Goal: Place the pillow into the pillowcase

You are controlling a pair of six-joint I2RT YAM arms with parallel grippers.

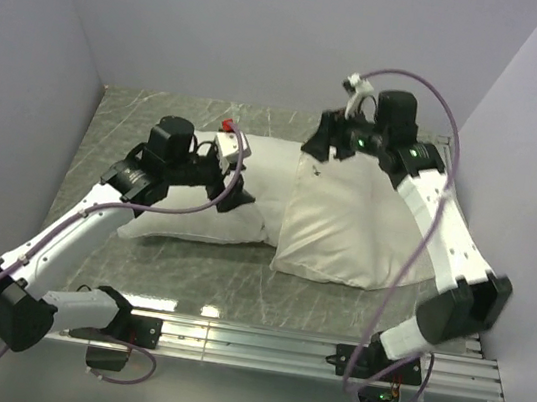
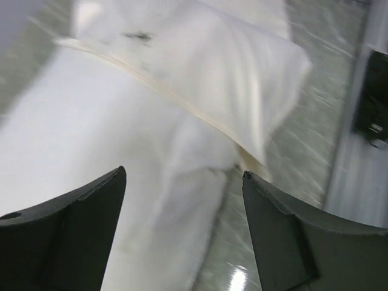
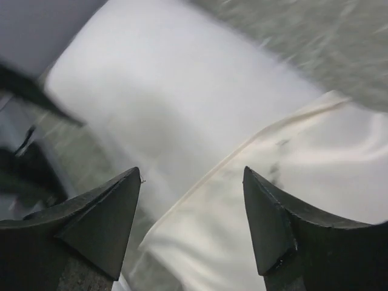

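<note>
pillow (image 1: 195, 218) lies partly inside the pillowcase (image 1: 361, 225).

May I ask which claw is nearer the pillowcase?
Right. The right claw is over the pillowcase, at its far corner; the left claw is over the pillow beside it.

The left arm (image 1: 73, 222) starts at the near left corner, bends at the elbow, and reaches up and to the right. The left gripper (image 2: 182, 176) tips down, and its two dark fingers (image 2: 79, 230) are spread wide apart. The right arm (image 1: 446, 228) goes up, then bends back to the left. The right gripper (image 3: 193, 173) tips down too, its fingers (image 3: 285, 230) spread just as wide.
</note>
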